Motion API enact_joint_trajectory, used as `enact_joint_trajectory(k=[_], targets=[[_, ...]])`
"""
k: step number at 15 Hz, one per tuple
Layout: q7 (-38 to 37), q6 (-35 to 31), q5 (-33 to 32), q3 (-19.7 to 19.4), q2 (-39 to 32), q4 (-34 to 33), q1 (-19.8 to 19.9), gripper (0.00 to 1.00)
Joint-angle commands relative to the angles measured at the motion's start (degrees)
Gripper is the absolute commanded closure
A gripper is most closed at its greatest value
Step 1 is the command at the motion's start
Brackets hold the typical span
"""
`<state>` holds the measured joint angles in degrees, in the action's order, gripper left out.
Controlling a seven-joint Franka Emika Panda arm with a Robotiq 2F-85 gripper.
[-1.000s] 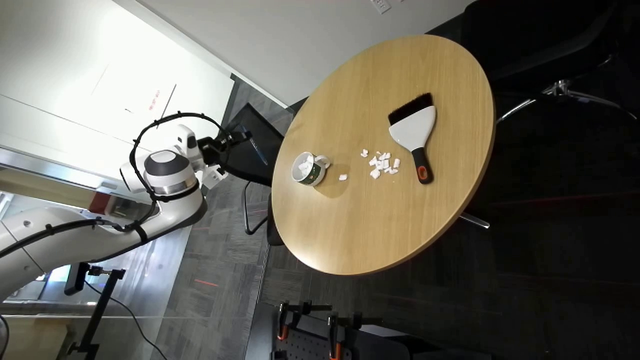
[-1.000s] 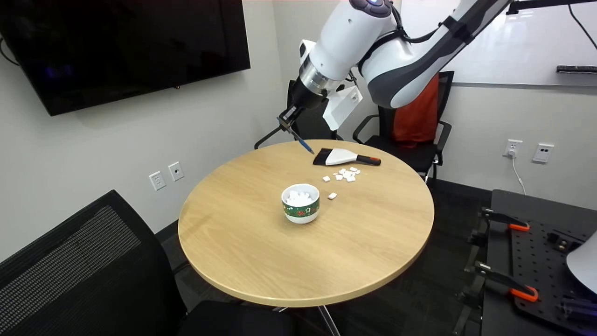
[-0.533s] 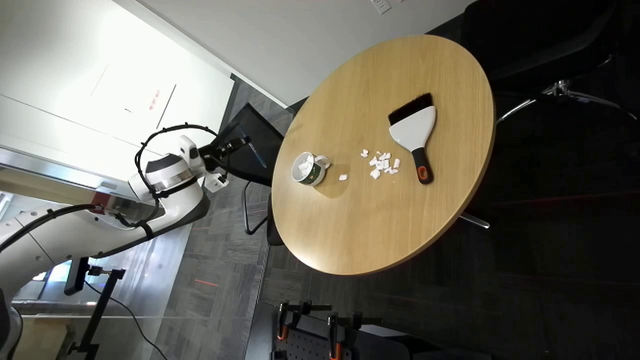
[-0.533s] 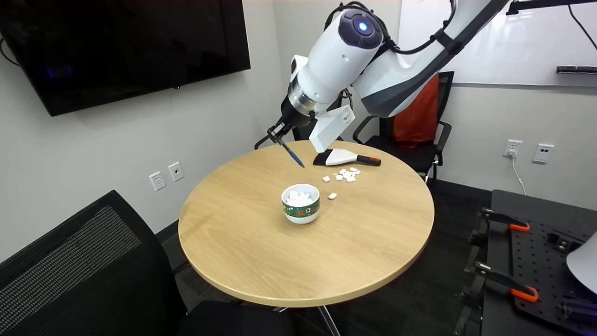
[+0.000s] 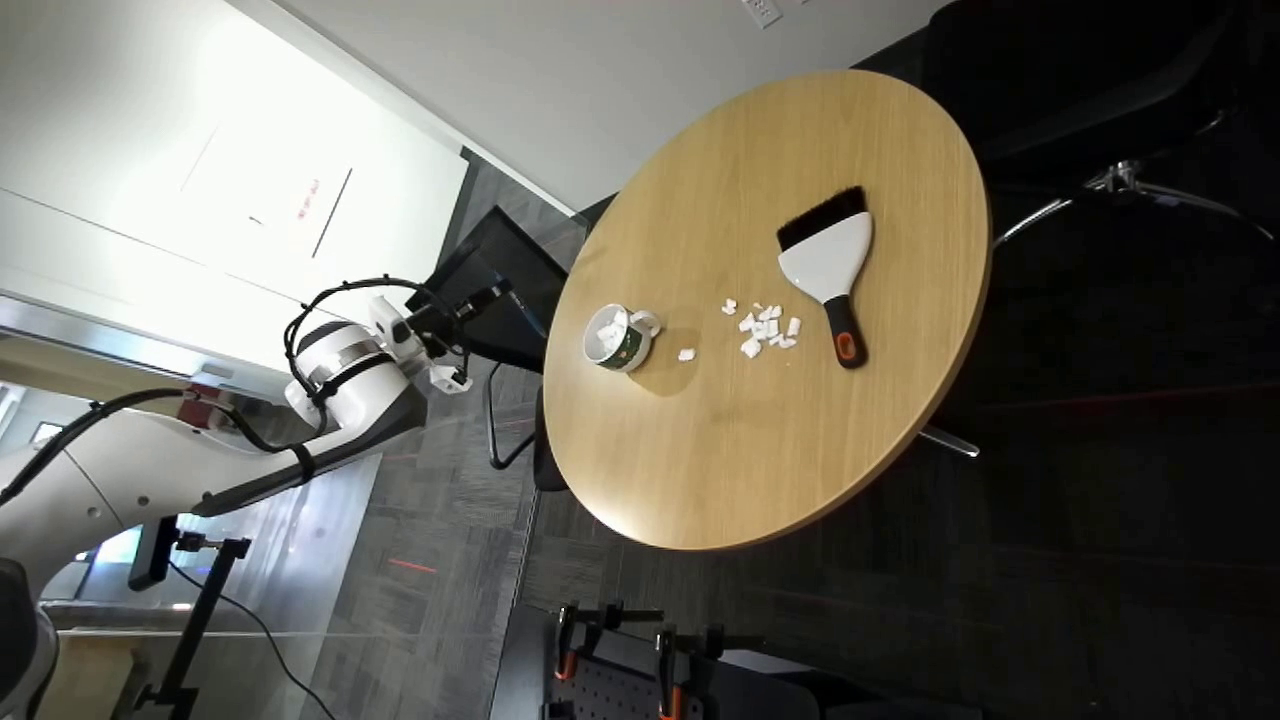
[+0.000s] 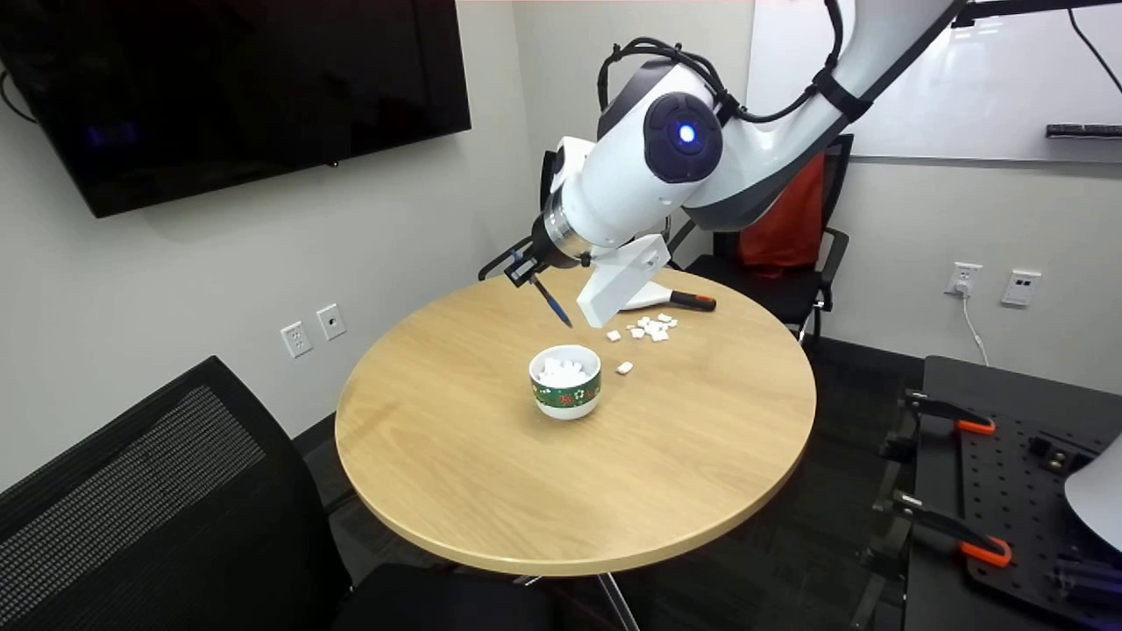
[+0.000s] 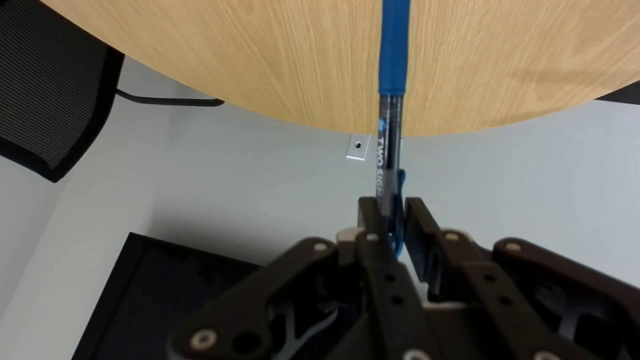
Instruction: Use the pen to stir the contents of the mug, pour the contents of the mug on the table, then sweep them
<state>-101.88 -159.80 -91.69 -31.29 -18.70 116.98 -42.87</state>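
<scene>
Wooden table (image 6: 456, 473); white bits (image 6: 562, 372) in mug (image 6: 567, 400); hand (image 7: 390, 207) grips tilted pen (image 7: 390, 117)

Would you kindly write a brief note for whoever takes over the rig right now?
Gripper: closed on the blue pen, its tip outside the mug.
Mug: upright on the table, white bits inside. Loose bits lie between it and the brush.
Done: pen gripped; whether any stirring has happened, I can't tell.
Left: stir if needed, pour out the mug, sweep.
</scene>
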Motion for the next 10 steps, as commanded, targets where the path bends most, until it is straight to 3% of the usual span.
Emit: enact_joint_trajectory(k=[1,2,3,9,10], targets=[[-0.58,0.0,-0.36,-0.15,-0.12,0.03,0.05,0.83],[-0.68,0.0,-0.4,-0.23,-0.15,0.02,0.08,0.83],[-0.68,0.0,-0.4,-0.26,-0.15,0.02,0.08,0.96],[-13.19,19.18,-1.3,0.5,-3.71,-0.59,-4.58,0.96],[-14.93,25.07,-3.59,11.97,-2.62,-0.62,4.61,0.96]])
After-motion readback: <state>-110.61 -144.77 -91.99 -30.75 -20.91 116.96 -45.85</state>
